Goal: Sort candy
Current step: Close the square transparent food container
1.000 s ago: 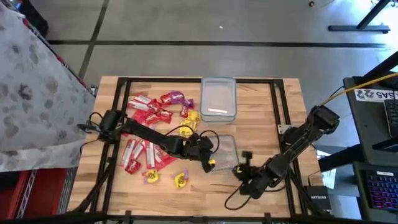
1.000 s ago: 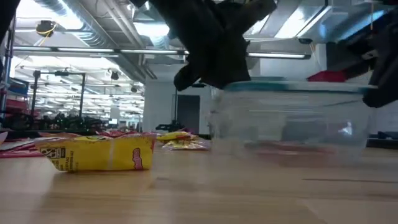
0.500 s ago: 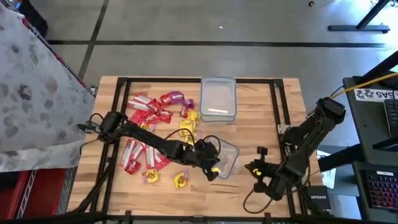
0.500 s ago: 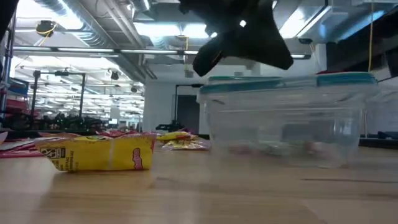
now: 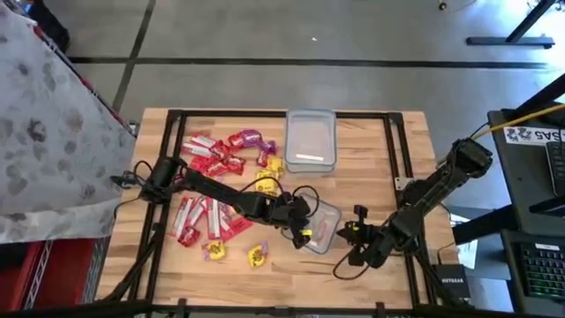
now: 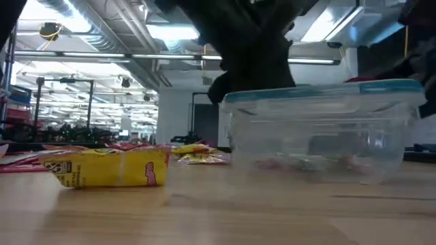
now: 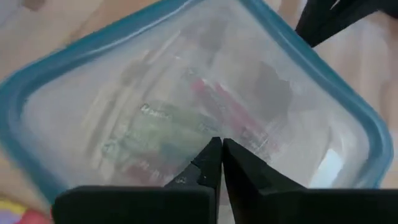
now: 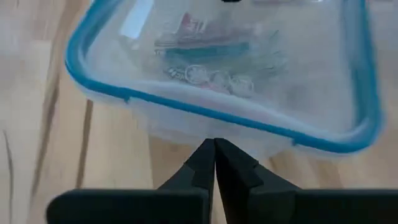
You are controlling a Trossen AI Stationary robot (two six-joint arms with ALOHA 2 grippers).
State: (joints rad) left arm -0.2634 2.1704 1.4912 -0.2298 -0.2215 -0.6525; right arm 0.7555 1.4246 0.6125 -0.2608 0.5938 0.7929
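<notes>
Across the upper middle of the high view you have one clear tub (image 5: 310, 140) standing apart; lower centre sits a second, lidded tub (image 5: 323, 224) with a blue rim. Your left gripper (image 5: 298, 223) hovers over its near edge, fingers clenched on nothing. Your right gripper (image 5: 353, 237), also clenched empty, sits just right of it. Candy (image 5: 214, 168) lies scattered centre-left, a few pieces inside the lidded tub. Probably you're working at the lidded tub with both grippers; next, carry on with it.
</notes>
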